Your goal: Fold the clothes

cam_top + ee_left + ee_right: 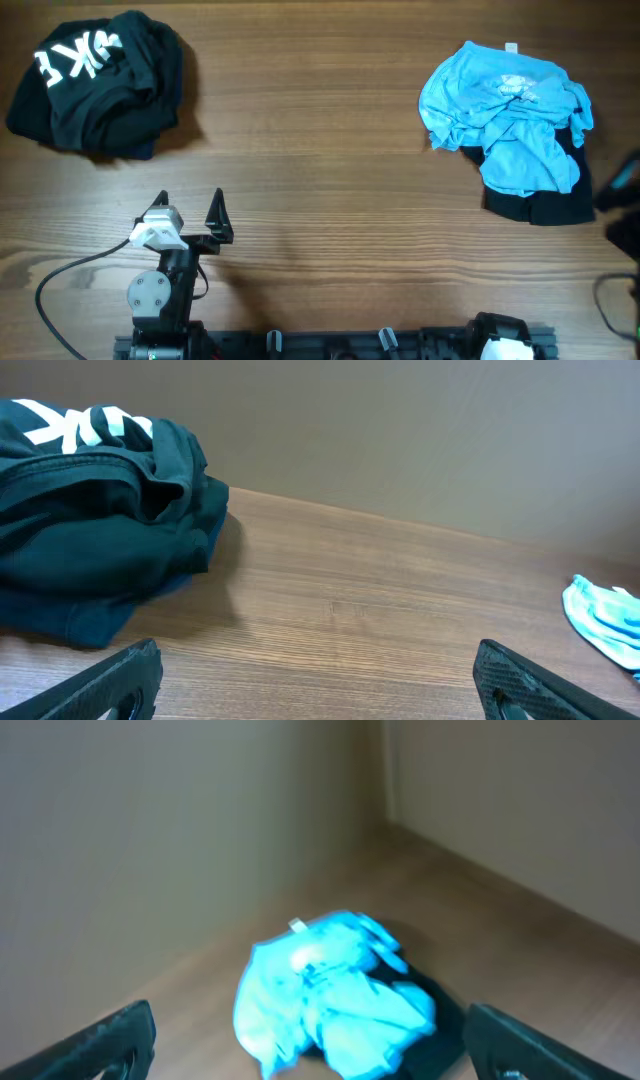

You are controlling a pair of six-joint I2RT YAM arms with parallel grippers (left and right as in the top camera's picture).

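Note:
A crumpled black garment with white lettering (98, 84) lies at the table's far left; it also shows in the left wrist view (90, 530). A crumpled light blue garment (508, 110) lies at the far right on top of a black garment (548, 207); the right wrist view shows the blue one (325, 1000). My left gripper (190, 207) is open and empty near the front left, well short of the black garment; its fingers show in its wrist view (320, 685). My right gripper (310, 1045) is open and empty, above the blue garment; overhead it is a blur at the right edge (625, 180).
The wooden table (320, 150) runs between the two piles. The left arm's base and cable (60, 280) sit at the front edge. A wall corner stands behind the blue pile in the right wrist view.

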